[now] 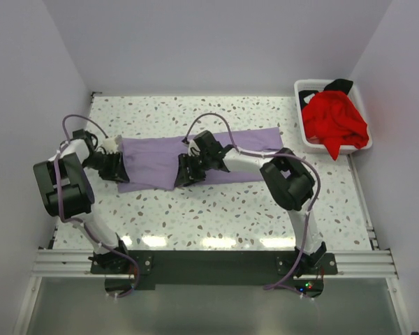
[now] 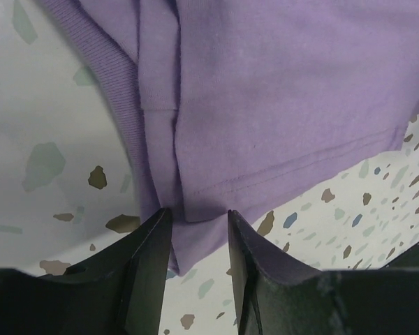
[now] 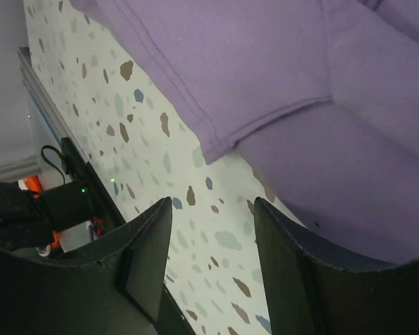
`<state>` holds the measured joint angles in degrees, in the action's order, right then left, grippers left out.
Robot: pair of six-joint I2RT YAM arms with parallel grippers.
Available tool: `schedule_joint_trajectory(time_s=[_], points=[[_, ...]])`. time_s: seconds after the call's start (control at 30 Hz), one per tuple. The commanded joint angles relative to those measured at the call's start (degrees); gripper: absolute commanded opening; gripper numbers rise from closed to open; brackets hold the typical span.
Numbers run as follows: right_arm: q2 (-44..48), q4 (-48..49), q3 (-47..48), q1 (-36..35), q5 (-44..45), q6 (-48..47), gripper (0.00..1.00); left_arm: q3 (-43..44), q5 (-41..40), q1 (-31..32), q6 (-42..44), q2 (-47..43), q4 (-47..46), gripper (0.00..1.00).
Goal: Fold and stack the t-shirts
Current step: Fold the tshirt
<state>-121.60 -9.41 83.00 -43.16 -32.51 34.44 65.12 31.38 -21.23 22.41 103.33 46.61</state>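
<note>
Lying crosswise, the lavender tee's [image 1: 152, 164] left end sits between the left gripper's [image 2: 195, 218] half-parted jaws; the right gripper [image 3: 211, 209] gapes empty mid-shirt.

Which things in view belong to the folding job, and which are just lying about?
Part of the job:
- lavender t-shirt, spread on the table
- red t-shirt, crumpled in the basket
- black t-shirt, partly hidden behind the red one

Just lying about:
- white basket, at the far right corner
- speckled table
</note>
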Motion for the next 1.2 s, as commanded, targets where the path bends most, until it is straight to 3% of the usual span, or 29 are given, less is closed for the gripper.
schedule_joint_trajectory(time_s=[0.0, 0.23, 0.6, 0.83, 1.0, 1.17], points=[[-1.5, 8.2, 0.8, -1.7, 0.4, 5.9, 0.54, 1.4, 0.3, 0.1, -1.8, 1.3, -2.3, 0.42], [-5.4, 9.1, 2.9, -2.6, 0.8, 9.1, 0.49, 1.8, 1.0, 0.2, -1.7, 1.4, -2.1, 0.33], [-8.3, 10.4, 3.8, -3.2, 0.3, 12.3, 0.39, 2.4, 1.3, 0.3, -1.1, -1.5, -0.2, 0.34], [-8.7, 11.0, 2.9, -3.2, -0.2, 13.1, 0.12, 5.0, 1.5, 0.4, -0.9, -4.4, 2.8, 0.34], [-8.6, 10.7, 2.8, -3.0, -0.2, 13.1, 0.0, 5.5, 2.3, 0.6, -1.2, -4.5, 4.5, 0.35], [-7.7, 11.3, 1.9, -2.3, -0.1, 12.9, 0.0, 4.1, 1.9, 1.7, -2.1, -3.8, 3.9, 0.35]])
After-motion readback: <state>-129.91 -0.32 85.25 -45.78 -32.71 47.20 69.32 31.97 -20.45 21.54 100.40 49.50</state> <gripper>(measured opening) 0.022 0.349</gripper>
